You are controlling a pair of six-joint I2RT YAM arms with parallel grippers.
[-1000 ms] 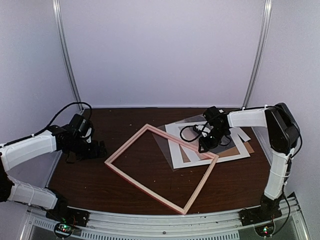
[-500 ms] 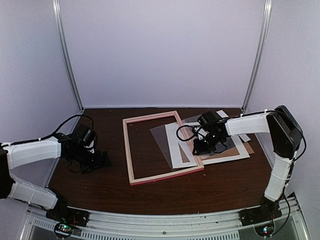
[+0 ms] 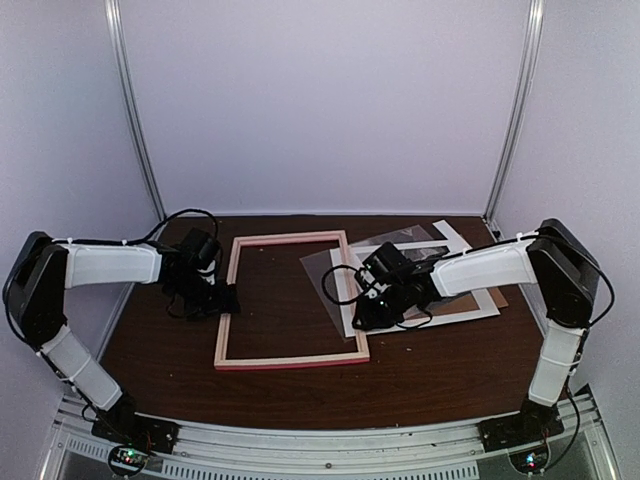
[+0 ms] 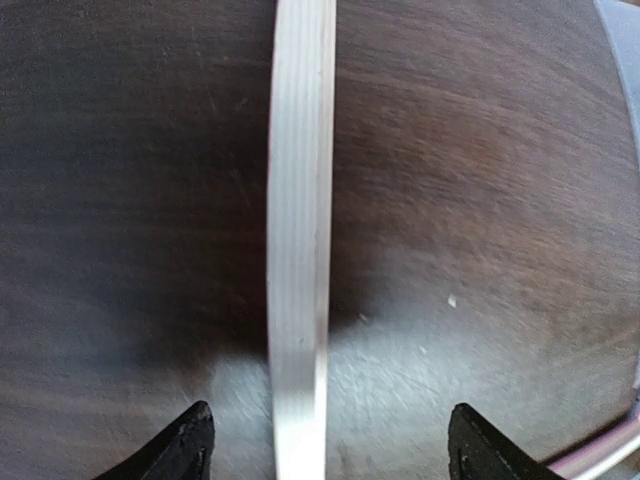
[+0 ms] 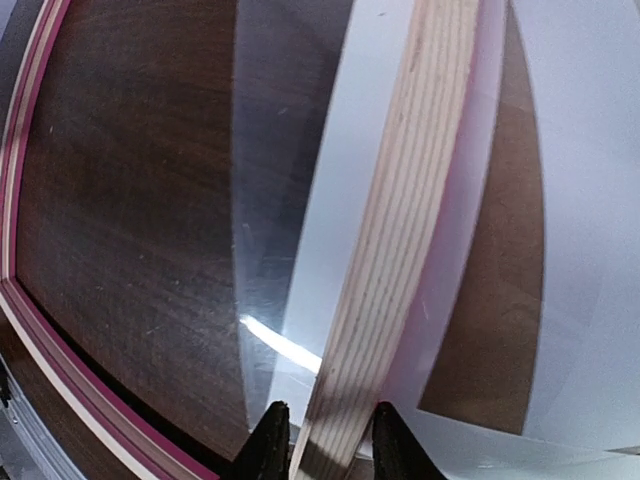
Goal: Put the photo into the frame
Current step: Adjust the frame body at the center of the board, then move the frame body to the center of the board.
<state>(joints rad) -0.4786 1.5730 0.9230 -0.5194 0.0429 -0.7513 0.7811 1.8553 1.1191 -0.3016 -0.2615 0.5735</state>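
The frame (image 3: 290, 362) lies flat on the dark table, pale wood side up with pink showing at its edges. My right gripper (image 3: 365, 315) is shut on the frame's right bar near the near-right corner. In the right wrist view the fingers (image 5: 268, 445) pinch the pale striped bar (image 5: 410, 200). My left gripper (image 3: 222, 300) is open and straddles the frame's left bar (image 4: 300, 200), with the fingertips (image 4: 190, 445) well apart from it. I cannot make out the photo's picture side. Only a clear sheet, a white mat and a brown board show in the pile (image 3: 450, 237) at the right.
Under and beside the frame's right bar lie a clear sheet (image 3: 325, 270), a white mat (image 3: 480, 308) and a brown backing board (image 3: 470, 298). The clear sheet (image 5: 270, 200) and the board (image 5: 500, 300) also show in the right wrist view. White walls stand behind and at both sides.
The frame has swung from a tilted diamond and shifted left, now lying square on the table. My right gripper moved left with it. My left gripper moved right onto the left bar.
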